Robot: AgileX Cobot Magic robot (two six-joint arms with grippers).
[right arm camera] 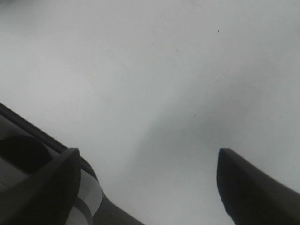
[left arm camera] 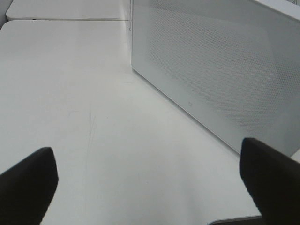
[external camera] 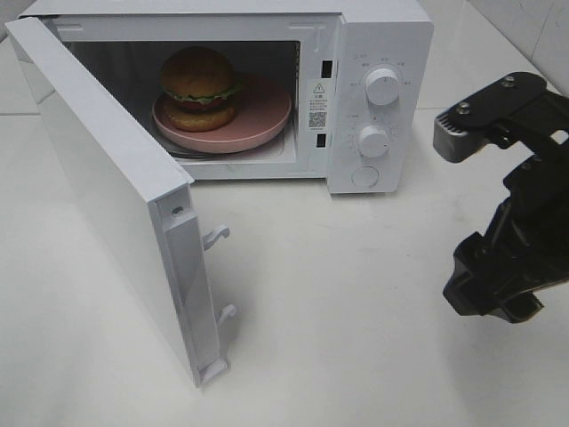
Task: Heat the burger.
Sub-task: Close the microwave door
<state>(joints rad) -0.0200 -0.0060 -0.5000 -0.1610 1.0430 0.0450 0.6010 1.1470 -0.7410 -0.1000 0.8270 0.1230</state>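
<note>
The microwave (external camera: 382,36) is standing at the back of the white tabletop (external camera: 356,311) with its door (external camera: 98,178) swinging wide toward the front left. The door's free edge is jutting out, with two latch hooks (external camera: 216,236) pointing into the open space. Inside the cavity, the burger (external camera: 199,84) is sitting on a pink plate (external camera: 267,116), toward the plate's left side.

The right claw (right arm camera: 147,154) is hanging over bare tabletop, well to the right of the microwave. Its jaws are gaping wide and gripping nothing. The left claw (left arm camera: 146,147) is also spreading wide and empty, facing the door's dotted outer face (left arm camera: 225,70) with clear tabletop between.

A sticker (external camera: 318,105) with a warning triangle and a square code is showing on the front frame. Its print, and the marks ringing the two knobs (external camera: 383,86), are too small to read.
</note>
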